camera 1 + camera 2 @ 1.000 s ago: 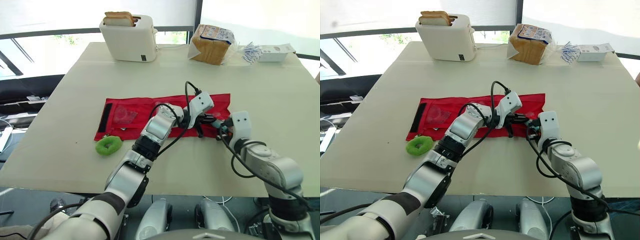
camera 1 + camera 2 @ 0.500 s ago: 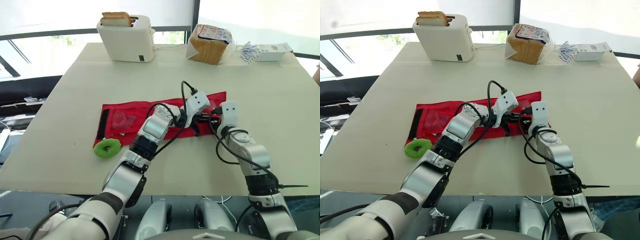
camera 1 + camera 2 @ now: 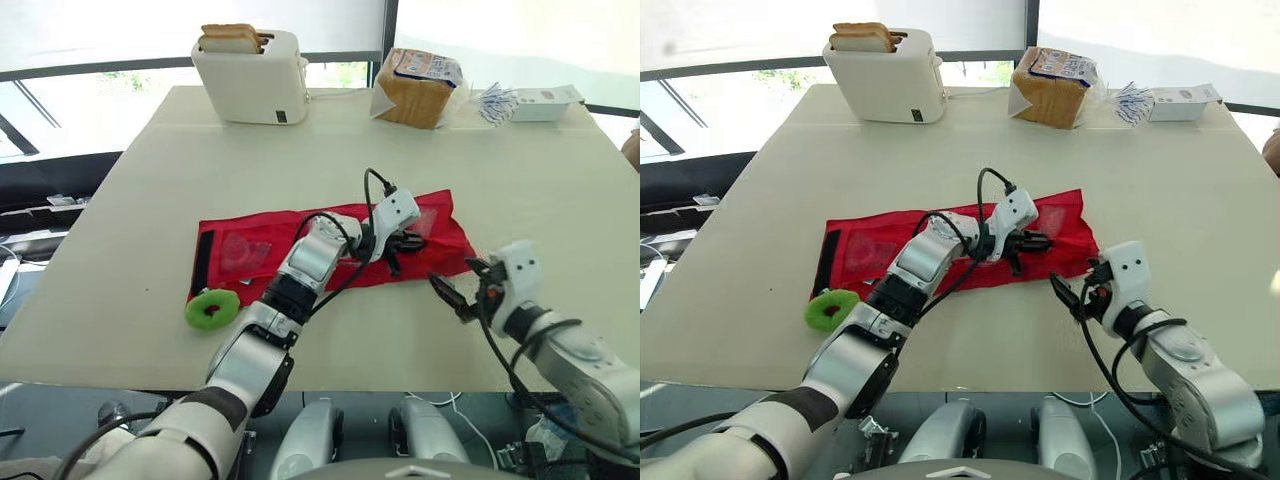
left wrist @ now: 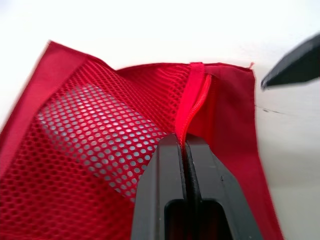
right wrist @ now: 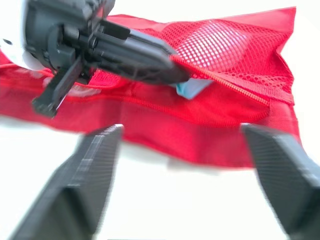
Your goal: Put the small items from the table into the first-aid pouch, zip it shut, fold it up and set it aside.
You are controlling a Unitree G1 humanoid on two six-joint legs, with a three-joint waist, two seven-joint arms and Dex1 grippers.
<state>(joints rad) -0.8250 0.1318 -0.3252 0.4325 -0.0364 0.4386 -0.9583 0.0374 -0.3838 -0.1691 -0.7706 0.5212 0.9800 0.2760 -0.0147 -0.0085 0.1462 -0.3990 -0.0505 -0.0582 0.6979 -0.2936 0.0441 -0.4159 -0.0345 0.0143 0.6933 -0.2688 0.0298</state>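
Note:
The red first-aid pouch point(image 3: 300, 250) lies spread open across the middle of the table. My left gripper point(image 3: 405, 240) rests on its right part, shut on the zipper edge point(image 4: 192, 102) of the mesh pocket and holding it slightly raised. A pale item point(image 5: 192, 87) shows under the mesh point(image 4: 95, 120). My right gripper point(image 3: 462, 282) hangs just off the pouch's right front corner, toward the table's front edge, open wide with nothing between its fingers point(image 5: 92, 170). A green ring point(image 3: 212, 309) lies on the table at the pouch's left front corner. A clear packet point(image 3: 243, 250) sits in the left pocket.
At the back of the table stand a white toaster point(image 3: 255, 75) with bread in it, a bagged bread loaf point(image 3: 420, 85), and a white box point(image 3: 545, 97). Part of a person point(image 3: 632, 148) shows at the right edge.
My right gripper has opened wide and pulled back from the pouch toward the front right. The left gripper has stayed on the zipper edge.

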